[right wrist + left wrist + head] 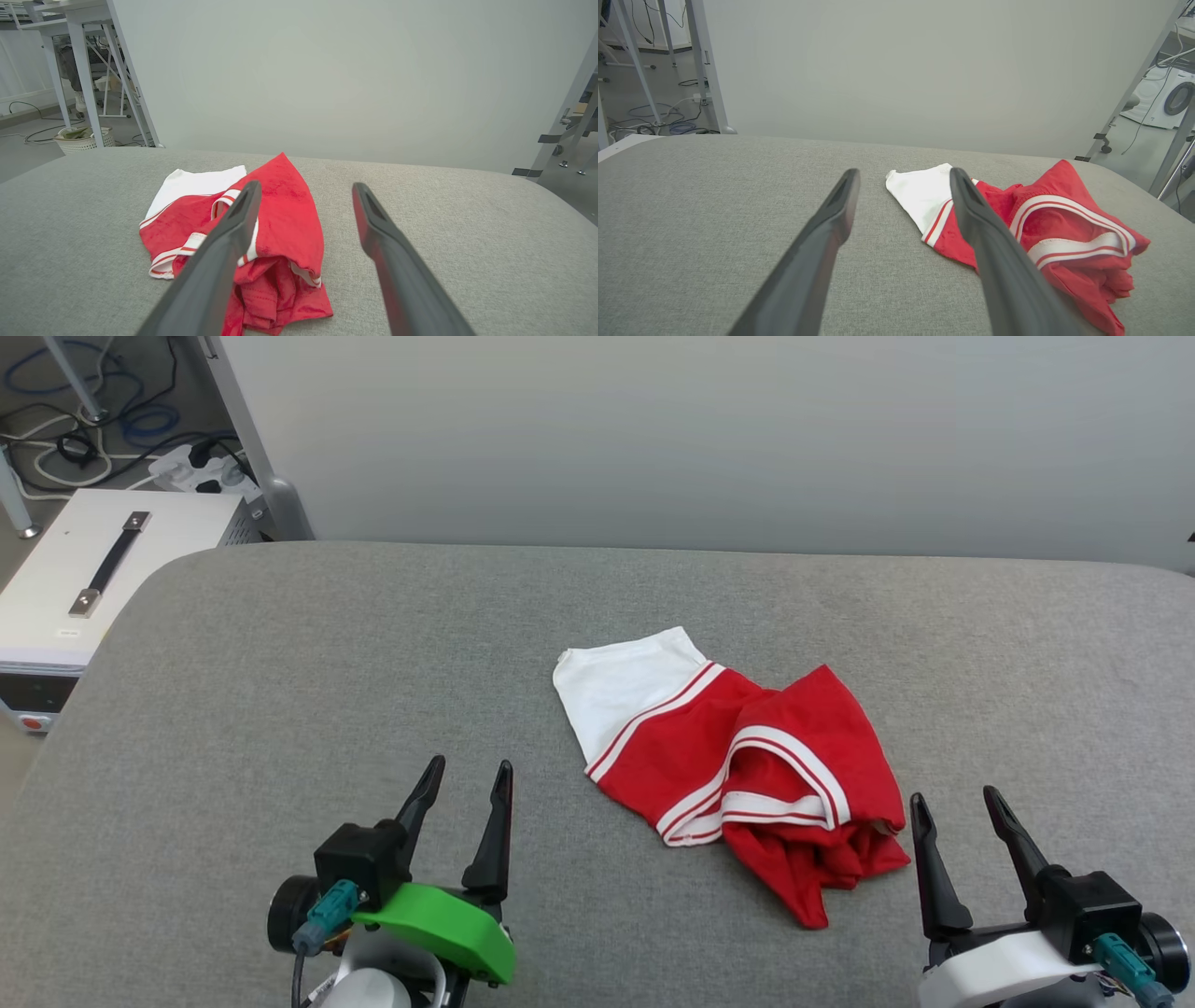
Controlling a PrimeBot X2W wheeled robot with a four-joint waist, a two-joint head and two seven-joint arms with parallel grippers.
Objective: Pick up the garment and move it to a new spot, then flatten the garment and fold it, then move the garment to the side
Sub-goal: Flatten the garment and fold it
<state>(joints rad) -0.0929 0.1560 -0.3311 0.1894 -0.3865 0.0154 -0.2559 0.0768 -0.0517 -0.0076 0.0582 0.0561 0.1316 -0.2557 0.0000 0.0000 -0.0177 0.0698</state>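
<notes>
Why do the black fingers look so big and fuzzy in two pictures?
Left wrist view: the left gripper sits right at the wide lens, so its fingers loom soft-edged; the shirt is sharp. Right wrist view: same for the right gripper. Head view: even light, no glare.

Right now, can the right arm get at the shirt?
Probably yes. The right gripper is open and sits just right of the shirt, with only bare grey surface between them and nothing in the way.
</notes>
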